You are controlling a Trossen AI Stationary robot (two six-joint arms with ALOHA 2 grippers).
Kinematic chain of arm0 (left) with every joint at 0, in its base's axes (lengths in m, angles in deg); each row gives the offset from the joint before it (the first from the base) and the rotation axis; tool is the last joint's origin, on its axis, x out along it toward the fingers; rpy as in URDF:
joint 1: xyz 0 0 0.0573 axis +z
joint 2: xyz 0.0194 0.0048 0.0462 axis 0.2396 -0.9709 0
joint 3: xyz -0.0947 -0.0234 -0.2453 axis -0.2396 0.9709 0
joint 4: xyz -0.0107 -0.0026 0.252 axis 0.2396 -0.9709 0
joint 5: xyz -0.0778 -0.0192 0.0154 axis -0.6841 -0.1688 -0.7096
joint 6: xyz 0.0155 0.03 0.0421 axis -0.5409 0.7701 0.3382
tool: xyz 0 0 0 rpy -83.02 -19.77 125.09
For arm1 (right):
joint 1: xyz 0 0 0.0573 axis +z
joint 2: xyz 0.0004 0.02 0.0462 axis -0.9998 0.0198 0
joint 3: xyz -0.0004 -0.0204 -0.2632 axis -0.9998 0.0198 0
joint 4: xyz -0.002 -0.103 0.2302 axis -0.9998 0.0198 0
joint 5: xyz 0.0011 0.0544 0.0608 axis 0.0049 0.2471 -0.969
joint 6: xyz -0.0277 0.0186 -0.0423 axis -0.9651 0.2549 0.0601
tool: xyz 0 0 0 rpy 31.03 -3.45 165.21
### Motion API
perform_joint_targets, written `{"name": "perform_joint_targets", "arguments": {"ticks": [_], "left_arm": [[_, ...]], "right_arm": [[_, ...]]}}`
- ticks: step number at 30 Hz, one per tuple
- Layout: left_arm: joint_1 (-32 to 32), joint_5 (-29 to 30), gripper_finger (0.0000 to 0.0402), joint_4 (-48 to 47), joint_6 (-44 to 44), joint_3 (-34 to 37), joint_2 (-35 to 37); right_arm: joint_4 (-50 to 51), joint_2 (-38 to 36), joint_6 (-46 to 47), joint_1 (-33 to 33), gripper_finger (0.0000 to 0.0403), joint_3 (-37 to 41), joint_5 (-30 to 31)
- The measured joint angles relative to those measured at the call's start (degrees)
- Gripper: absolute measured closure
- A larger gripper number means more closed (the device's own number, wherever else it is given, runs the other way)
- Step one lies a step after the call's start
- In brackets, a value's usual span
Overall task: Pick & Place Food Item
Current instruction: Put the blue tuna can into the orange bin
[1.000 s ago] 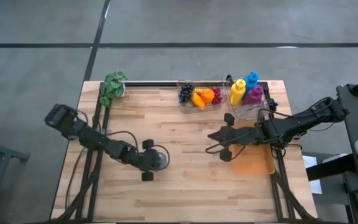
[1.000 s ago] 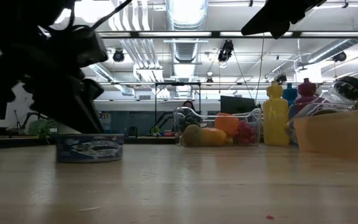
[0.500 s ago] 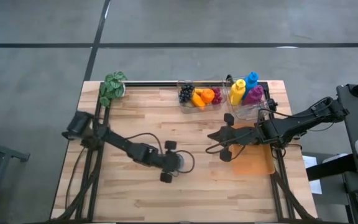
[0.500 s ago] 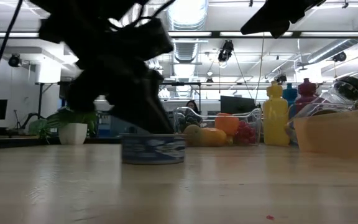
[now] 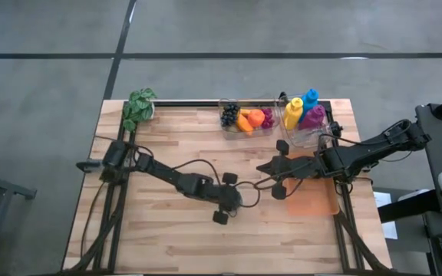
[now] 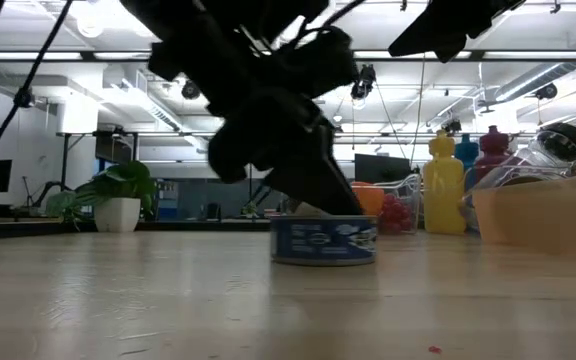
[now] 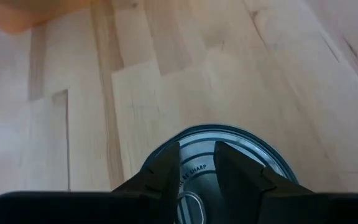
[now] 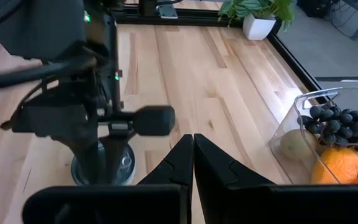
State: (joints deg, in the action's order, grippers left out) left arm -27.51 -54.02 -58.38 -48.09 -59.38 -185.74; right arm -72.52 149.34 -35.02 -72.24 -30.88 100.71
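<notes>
fruit bin [image 5: 245, 119] beyond tin [image 6: 324, 241]

Two dark jointed arms trailing looped black cables, with black-fingered end effectors.

Lighting's even and bright from above, so the bench [image 5: 175, 245] looks flat with only soft, faint shadows under the arms. At bench height the ceiling lights [image 6: 301, 20] blow out into white glare, and the left arm [image 6: 258, 90] in front goes to a dark silhouette. Near planks there are blurry. The can [image 7: 229, 162] in the left wrist shot shows soft reflections.
</notes>
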Motion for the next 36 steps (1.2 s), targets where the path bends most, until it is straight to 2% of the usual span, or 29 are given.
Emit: {"name": "perform_joint_targets", "arguments": {"ticks": [6,9,16,20,25,31,36], "left_arm": [[0.7,-1.9,0.0293,0.2,2.2,-2.3,-1.4],[0.7,-2.0,0.0293,-1.7,2.9,-1.9,0.5],[0.4,2.7,0.0293,-9.2,2.9,-1.7,9.9],[-0.2,5.8,0.0293,-10.3,2.9,0.5,16.3],[-0.5,9.9,0.0293,-9.5,1.7,7.2,25.6],[-1.5,14.0,0.0293,-6.3,-0.8,16.9,36.1],[-2.7,14.4,0.0293,0.4,-0.8,24.4,43.1]], "right_arm": [[0.0,-0.6,0.1,0.0,0.0394,0.0,0.0],[0.0,-0.8,0.1,0.0,0.0394,0.0,-0.5],[0.1,-1.7,0.0,0.0,0.0394,-0.1,-1.4],[0.0,-1.7,0.0,0.0,0.0394,-0.1,-1.3],[-0.3,0.3,0.2,0.0,0.0376,-0.1,-1.3],[-1.1,4.6,3.8,-0.1,0.0319,-0.1,-0.9],[-2.2,10.1,10.2,-0.2,0.0274,-0.1,-1.5]]}}
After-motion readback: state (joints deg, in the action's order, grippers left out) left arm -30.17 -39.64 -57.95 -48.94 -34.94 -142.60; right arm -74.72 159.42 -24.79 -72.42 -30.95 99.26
